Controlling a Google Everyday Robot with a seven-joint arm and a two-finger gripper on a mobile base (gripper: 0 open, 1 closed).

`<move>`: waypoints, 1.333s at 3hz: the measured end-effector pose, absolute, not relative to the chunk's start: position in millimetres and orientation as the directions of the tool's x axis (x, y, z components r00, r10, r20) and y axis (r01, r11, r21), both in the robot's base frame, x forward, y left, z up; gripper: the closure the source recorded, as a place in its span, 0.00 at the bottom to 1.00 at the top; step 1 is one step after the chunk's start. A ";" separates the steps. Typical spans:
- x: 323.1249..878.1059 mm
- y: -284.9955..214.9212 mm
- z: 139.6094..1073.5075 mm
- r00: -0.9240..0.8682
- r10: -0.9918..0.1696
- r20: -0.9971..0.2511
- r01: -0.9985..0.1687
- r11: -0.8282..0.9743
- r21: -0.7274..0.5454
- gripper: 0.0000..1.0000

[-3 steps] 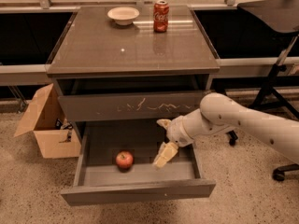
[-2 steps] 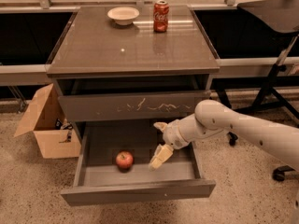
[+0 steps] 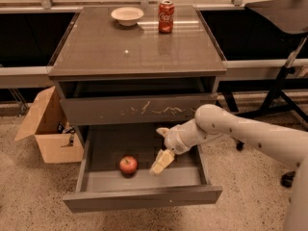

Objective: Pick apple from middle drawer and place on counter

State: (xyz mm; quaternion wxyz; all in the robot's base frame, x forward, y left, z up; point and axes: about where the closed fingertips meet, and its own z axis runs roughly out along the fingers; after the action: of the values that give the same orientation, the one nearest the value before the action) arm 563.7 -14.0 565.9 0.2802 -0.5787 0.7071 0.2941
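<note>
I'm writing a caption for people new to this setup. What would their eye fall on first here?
The red apple lies alone in the open middle drawer. The gripper on the white arm hangs inside the drawer, just right of the apple in the picture and apart from it. Next come the red Coca-Cola can and the white bowl at the back of the glossy counter.

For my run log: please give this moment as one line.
gripper: open, in middle drawer, beside apple, not touching | apple: on drawer floor | counter: no apple yet
</note>
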 end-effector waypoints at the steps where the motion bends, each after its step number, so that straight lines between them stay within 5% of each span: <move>1: 579.2 -6.6 530.3 -0.210 -0.675 -0.707 -0.975 0.198 0.100 0.00; 4: 630.9 37.3 455.0 -0.242 -0.639 -0.730 -0.955 0.292 0.061 0.00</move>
State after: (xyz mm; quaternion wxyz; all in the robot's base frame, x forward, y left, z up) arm 630.9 37.3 455.0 0.3038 -0.5356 0.7440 0.2594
